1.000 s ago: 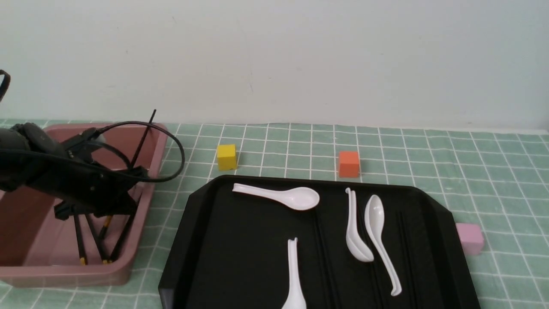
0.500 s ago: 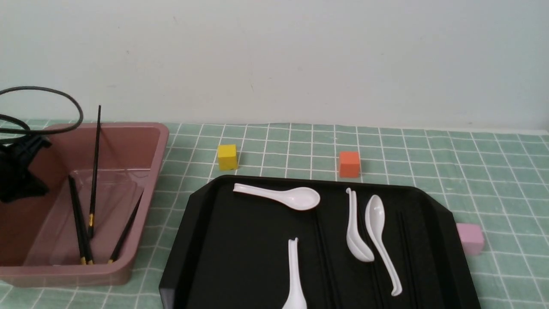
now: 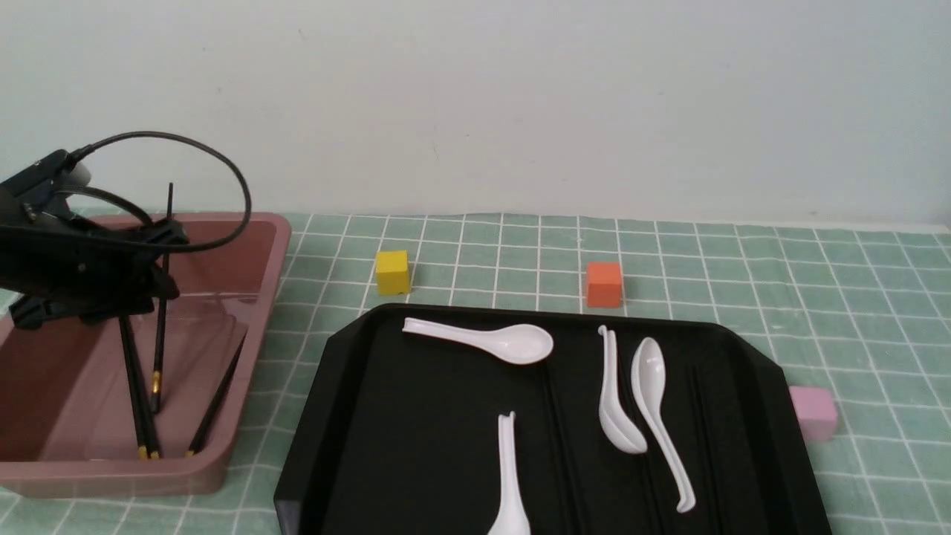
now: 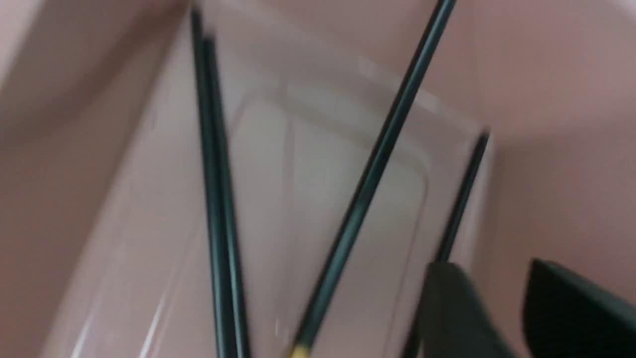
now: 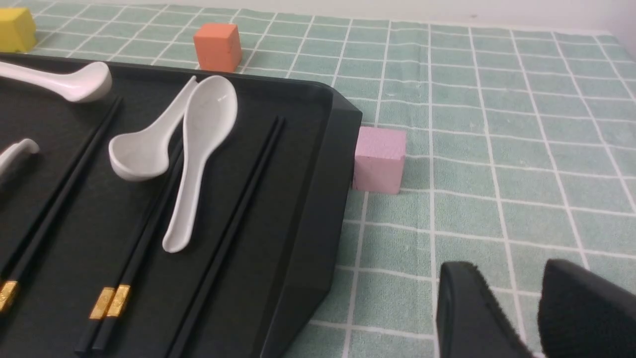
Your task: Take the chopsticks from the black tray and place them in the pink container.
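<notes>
Right gripper (image 5: 519, 303), jaws parted, appears only in its wrist view; left gripper's (image 3: 160, 293) parted jaws show in its own.

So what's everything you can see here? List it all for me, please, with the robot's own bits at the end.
Pink container: 1, dusty pink, far left
Chopsticks in it: 4, black with gold bands
Black tray: 1, black, centre
Chopsticks in the tray: 6, black, in three pairs
Spoons: 4, white, in the tray
Yellow cube: 1, behind the tray
Orange cube: 1, behind the tray
Pink cube: 1, right of the tray
Cloth: 1, green with white grid, underneath
Wall: 1, whitish, back
Left gripper: 1, black, over the container
Right gripper: 1, dark, right of the tray
</notes>
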Controlling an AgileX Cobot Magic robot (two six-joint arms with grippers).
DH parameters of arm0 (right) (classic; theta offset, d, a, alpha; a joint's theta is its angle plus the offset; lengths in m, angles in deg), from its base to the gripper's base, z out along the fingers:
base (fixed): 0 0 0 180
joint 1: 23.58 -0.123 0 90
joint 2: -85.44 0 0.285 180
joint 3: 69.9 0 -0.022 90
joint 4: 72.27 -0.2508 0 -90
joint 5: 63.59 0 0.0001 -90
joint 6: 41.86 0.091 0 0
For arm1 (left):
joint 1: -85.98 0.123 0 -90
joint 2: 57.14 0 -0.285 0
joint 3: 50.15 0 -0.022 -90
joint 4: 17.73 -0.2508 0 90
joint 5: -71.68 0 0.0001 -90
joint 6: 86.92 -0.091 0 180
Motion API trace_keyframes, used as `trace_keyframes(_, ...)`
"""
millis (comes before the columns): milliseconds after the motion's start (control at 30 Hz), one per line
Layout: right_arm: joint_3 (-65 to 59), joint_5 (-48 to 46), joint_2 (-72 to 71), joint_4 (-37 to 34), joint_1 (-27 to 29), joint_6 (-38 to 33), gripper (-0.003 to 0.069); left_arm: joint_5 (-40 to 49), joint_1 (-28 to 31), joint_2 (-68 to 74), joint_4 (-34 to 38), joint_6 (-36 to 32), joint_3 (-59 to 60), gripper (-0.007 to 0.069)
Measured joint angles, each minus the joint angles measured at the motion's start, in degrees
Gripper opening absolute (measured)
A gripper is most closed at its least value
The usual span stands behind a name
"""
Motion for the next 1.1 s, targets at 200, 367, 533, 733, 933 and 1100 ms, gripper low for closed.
trace_keyframes(200, 0.0, 0.0, 0.0, 0.0, 0.0, 0.0, 0.0240, -5.8, -0.1, 3.7, -0.4, -0.2, 0.0, 0.0365)
trace_keyframes(367, 0.0, 0.0, 0.0, 0.0, 0.0, 0.0, 0.0240, -7.4, -0.1, 7.8, -1.3, -0.4, 0.0, 0.0305)
trace_keyframes(533, 0.0, 0.0, 0.0, 0.0, 0.0, 0.0, 0.0240, -3.6, -0.1, 8.6, -1.4, -0.4, 0.0, 0.0048)
trace_keyframes(733, 0.0, 0.0, 0.0, 0.0, 0.0, 0.0, 0.0240, 6.4, -0.1, 5.4, -1.3, 7.4, 0.0, 0.0034)
trace_keyframes(933, 0.0, 0.0, 0.0, 0.0, 0.0, 0.0, 0.0240, 10.2, -0.1, 3.8, -3.6, 17.0, 0.0, 0.0034)
trace_keyframes(1100, 0.0, 0.0, 0.0, 0.0, 0.0, 0.0, 0.0240, 14.2, -0.1, 3.8, -5.9, 18.1, 0.0, 0.0136)
